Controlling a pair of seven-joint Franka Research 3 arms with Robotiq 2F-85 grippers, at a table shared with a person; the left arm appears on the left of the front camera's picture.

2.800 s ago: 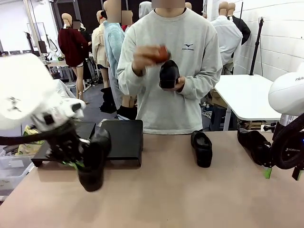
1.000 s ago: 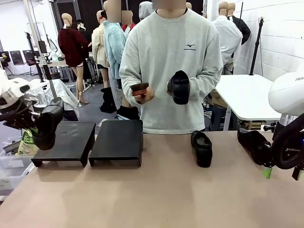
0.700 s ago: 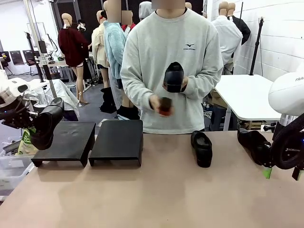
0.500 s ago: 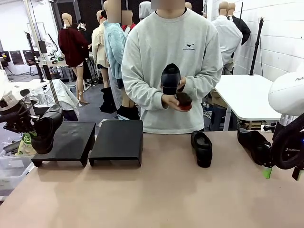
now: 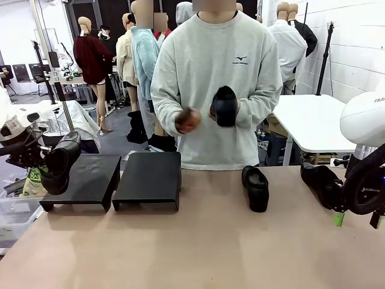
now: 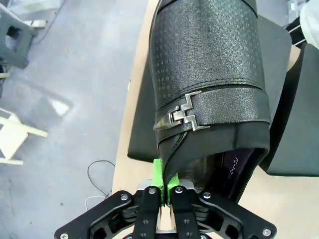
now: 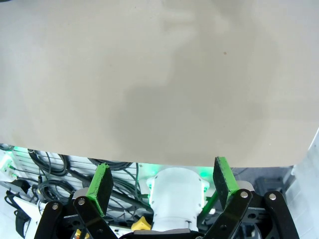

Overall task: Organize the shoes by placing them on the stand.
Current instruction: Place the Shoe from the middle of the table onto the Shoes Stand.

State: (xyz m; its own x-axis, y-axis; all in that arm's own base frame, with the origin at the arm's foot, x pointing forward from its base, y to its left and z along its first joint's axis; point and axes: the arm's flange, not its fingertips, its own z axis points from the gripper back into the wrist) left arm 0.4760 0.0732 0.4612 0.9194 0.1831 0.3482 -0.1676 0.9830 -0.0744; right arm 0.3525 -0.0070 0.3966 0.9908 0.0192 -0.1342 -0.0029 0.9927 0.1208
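Glossy black buckled shoe (image 5: 60, 162) kept pinched by left end effector (image 6: 166, 185) over flat black stand (image 5: 90, 177); right end effector (image 7: 162, 180) spread; person's hand (image 5: 187, 120) moved aside.

The left gripper (image 6: 163, 178) is black, its linkage bars pinned with silver round-head screws (image 6: 148, 190), and its pads (image 6: 158, 170) are bright green; the left arm (image 5: 13, 123) behind it is white with black fittings; the right gripper (image 7: 162, 175) has the same black bars, silver screws and green pads; black cables (image 7: 35, 172) bunch beside a white domed housing (image 7: 177, 186); the right arm (image 5: 364, 117) has a rounded white shell lettered "FRA" at the picture's edge, above a black ring-shaped part with small white print; the person (image 5: 210, 90) wears a light grey crew-neck sweatshirt with a small dark chest logo (image 5: 239, 58) and long sleeves (image 5: 163, 90).
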